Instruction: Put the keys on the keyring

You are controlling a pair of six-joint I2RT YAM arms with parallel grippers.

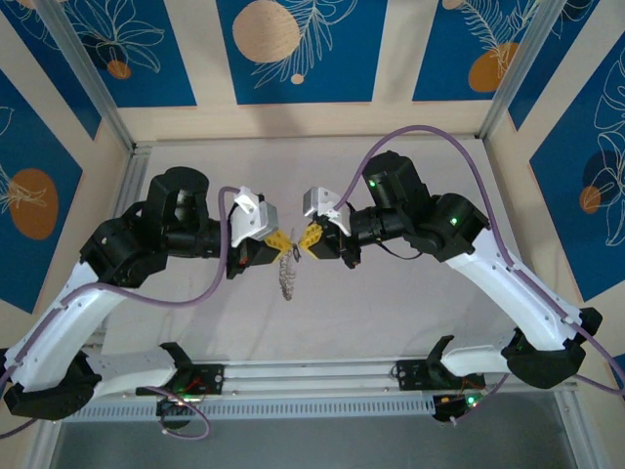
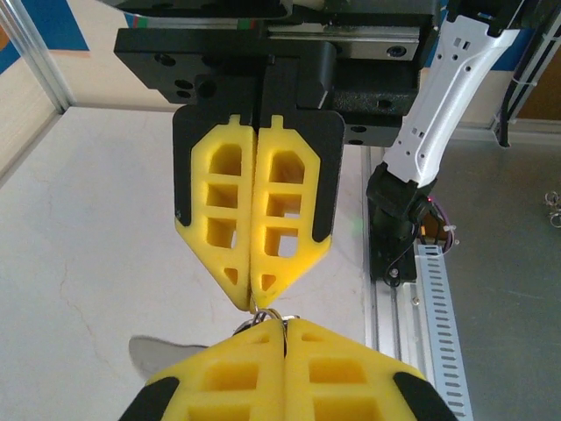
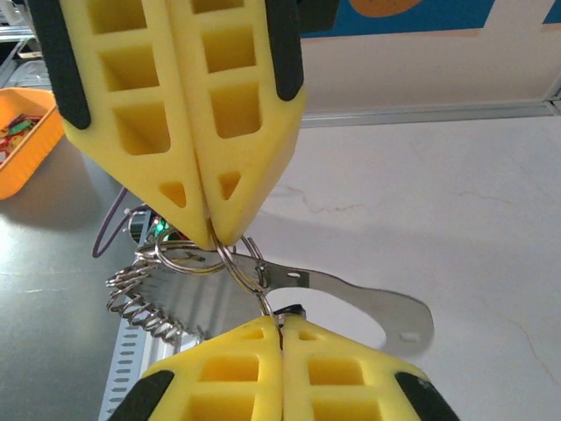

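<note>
Threading is in hand: the left pincer (image 3: 210, 235), pressed together, pinches the thin grey metal keyring (image 3: 248, 263). The right pincer (image 3: 280, 323), also pressed together, seems to nip the flat silvery key (image 3: 351, 294) at its dark loop, above the pale tabletop (image 3: 456, 202). Next, I judge, a small twist must slide that loop along the wire; there is free room all around, with the metal rail (image 1: 312, 376) at 6 o'clock the nearest edge.

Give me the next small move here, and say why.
Probably hold the left gripper steady and have the right gripper ease the keys a little along the keyring. Both grippers are shut, tip to tip, on linked metal rings, and their tips hide whether the loop is fully threaded.
</note>
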